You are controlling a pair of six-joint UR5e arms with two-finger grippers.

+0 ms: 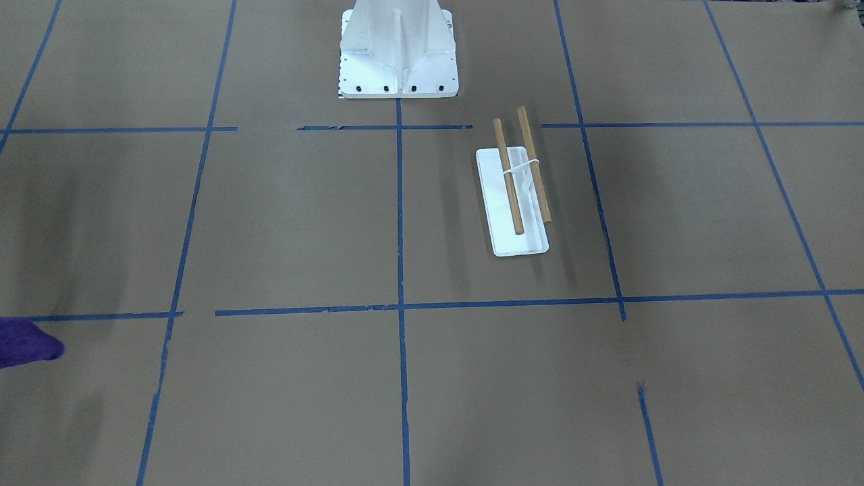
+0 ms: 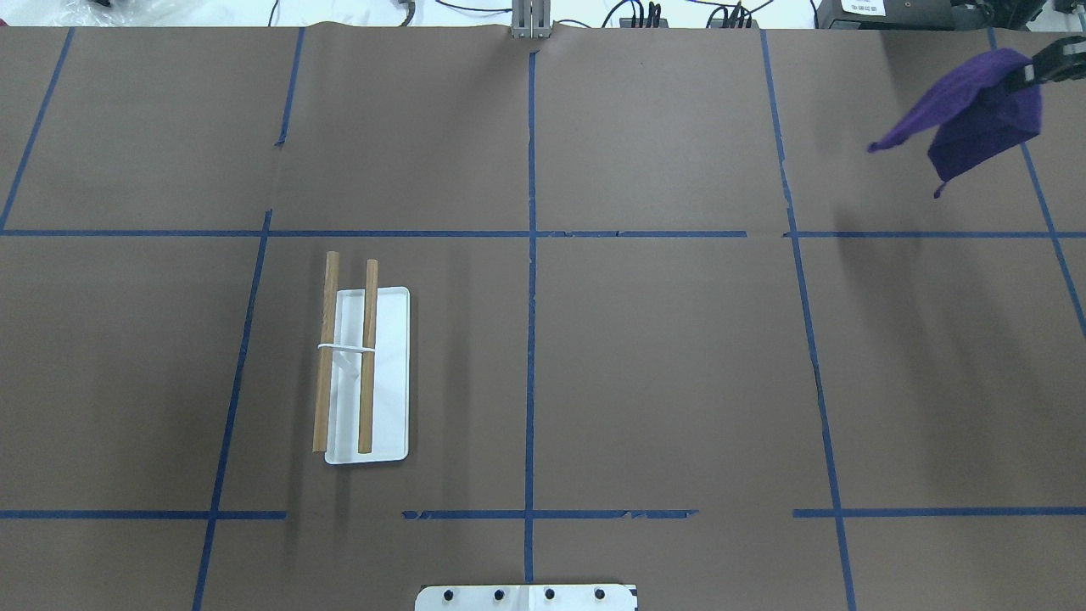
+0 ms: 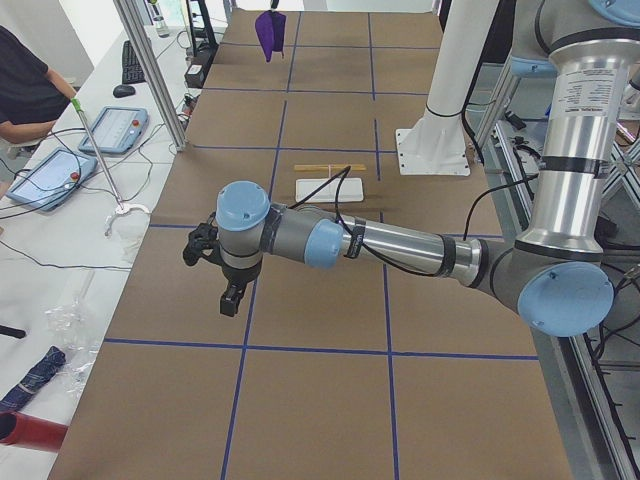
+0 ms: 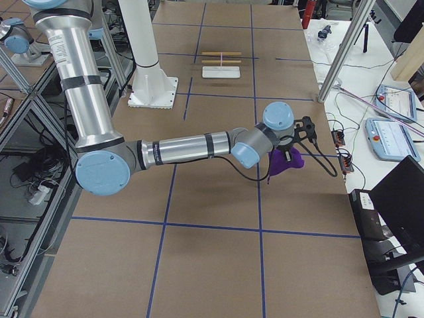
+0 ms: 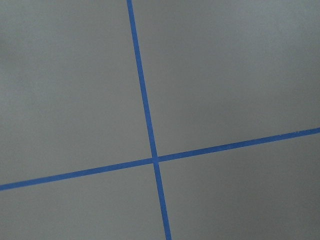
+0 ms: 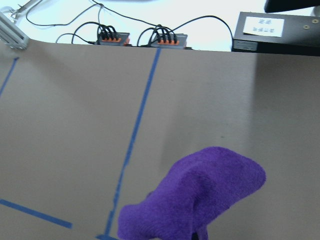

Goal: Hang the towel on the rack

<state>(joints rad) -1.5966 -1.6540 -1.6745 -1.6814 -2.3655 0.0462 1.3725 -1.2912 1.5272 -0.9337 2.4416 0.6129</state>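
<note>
The rack (image 2: 390, 382) stands on the table's left half, a flat white base with two parallel wooden rods (image 2: 369, 356) on a thin wire support. It also shows in the front-facing view (image 1: 520, 243). My right gripper (image 2: 1037, 72) is shut on the purple towel (image 2: 976, 110) and holds it in the air at the far right, well away from the rack. The towel fills the bottom of the right wrist view (image 6: 200, 200). My left gripper (image 3: 230, 303) shows only in the exterior left view, over bare table, and I cannot tell whether it is open or shut.
The large white bolted pedestal (image 1: 398, 54) stands at the robot's edge of the table. Blue tape lines (image 5: 150, 160) cross the brown table cover. Cables and boxes (image 6: 260, 32) lie beyond the far edge.
</note>
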